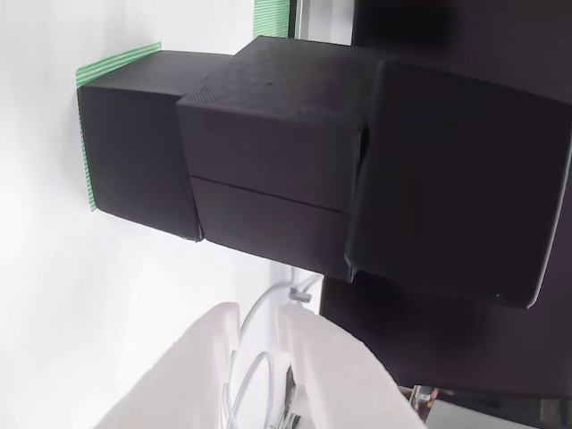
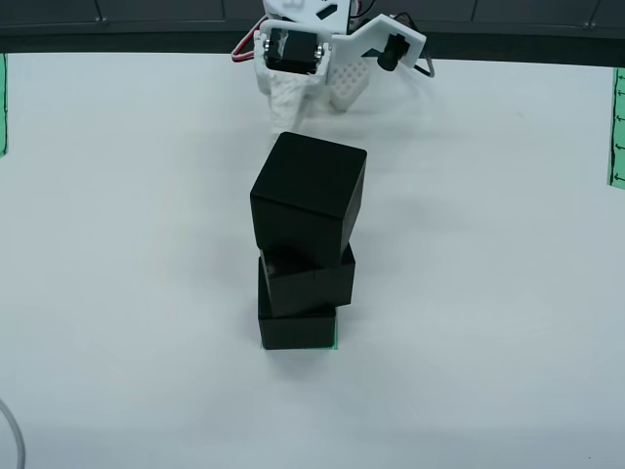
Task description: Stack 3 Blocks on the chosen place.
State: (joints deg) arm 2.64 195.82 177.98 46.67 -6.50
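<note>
Three blocks stand as one tower on the chosen place (image 2: 335, 344), a striped green patch of which just a sliver shows at the base in the overhead view: bottom block (image 2: 296, 327), middle block (image 2: 308, 277), top block (image 2: 308, 202). Each is twisted a little against the one below — the top one most, its corner overhanging toward the arm. The gripper (image 2: 317, 93) sits clear of the tower, near the far edge of the white table (image 2: 488, 293), holding nothing; whether its fingers are spread or closed I cannot tell, since the overhead view shows mostly motor housing, and the low view shows two white prongs at the bottom with a cable between. Judged, the stacking looks done and the step in hand is pulling away cleanly: back off straight and slow, no sideways sweep — the skewed top block would go first. Around: two more green patches, one at the left edge (image 2: 3, 103) and one at the right edge (image 2: 616, 127), well apart from the tower; a dark panel (image 2: 146, 12) runs behind the arm. Nothing blocks the retreat.
</note>
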